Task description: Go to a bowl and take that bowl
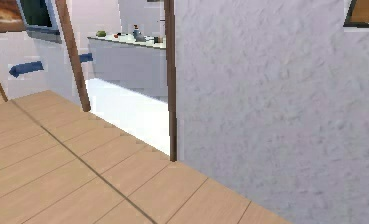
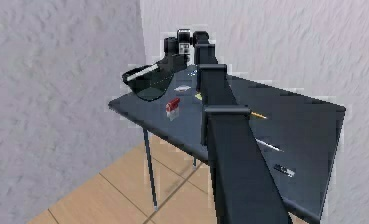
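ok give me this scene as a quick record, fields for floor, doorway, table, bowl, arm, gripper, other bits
floor: wood planks
doorway: brown door frame in the forward view; beyond it a counter with small things on top
table: dark table on thin legs, in a corner of textured walls
bowl: dark bowl near the table's far left corner
arm: dark arm reaching out over the table
gripper: gripper at the bowl; cannot tell whether it holds anything
other bits: small red thing; thin yellow thing

No text or number is legible. The white squares [image 2: 178,45] on the arm [image 2: 232,140] bear black marks too small to read.
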